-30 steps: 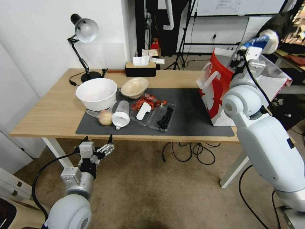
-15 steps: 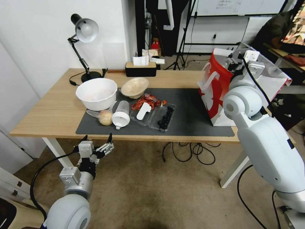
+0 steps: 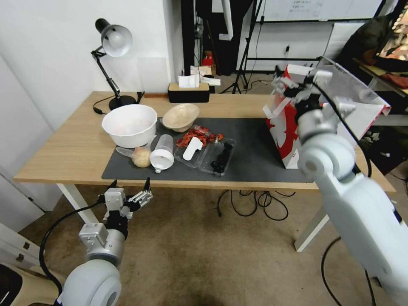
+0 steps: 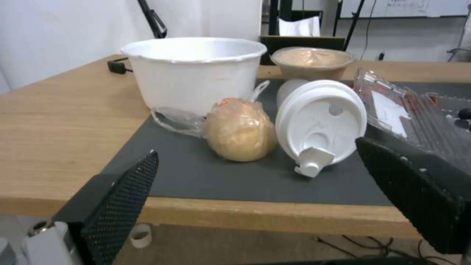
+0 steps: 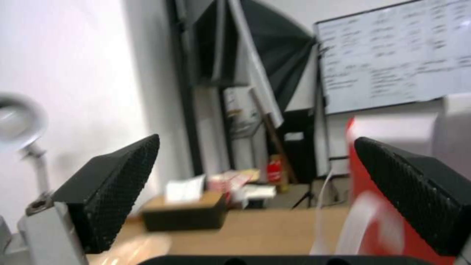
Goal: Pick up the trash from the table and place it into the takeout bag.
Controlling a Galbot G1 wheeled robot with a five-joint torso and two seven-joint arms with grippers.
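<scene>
On the table [image 3: 63, 148], the dark mat [image 3: 255, 148] holds the trash: a tan bowl [image 3: 180, 117], a clear lidded cup [image 3: 162, 153] on its side, a beige lump [image 3: 141, 157] and red wrappers [image 3: 197, 136] in a clear tray. The takeout bag [image 3: 287, 127] stands open at the mat's right end. My right gripper [image 3: 284, 83] is open and empty, level with the bag's top at its left rim. My left gripper [image 3: 129, 187] hangs open in front of the table's front edge, facing the lump [image 4: 240, 129] and the cup [image 4: 321, 121].
A big white bowl [image 3: 129, 125] sits at the mat's back left. A desk lamp [image 3: 112, 40] and a tissue box [image 3: 188, 91] stand at the table's far edge. Cables [image 3: 255, 199] lie on the floor under the table.
A second ago my right gripper held a blue-and-white cup over the bag. The cup has left it, and the gripper has swung left to the bag's rim. My left arm is still.
</scene>
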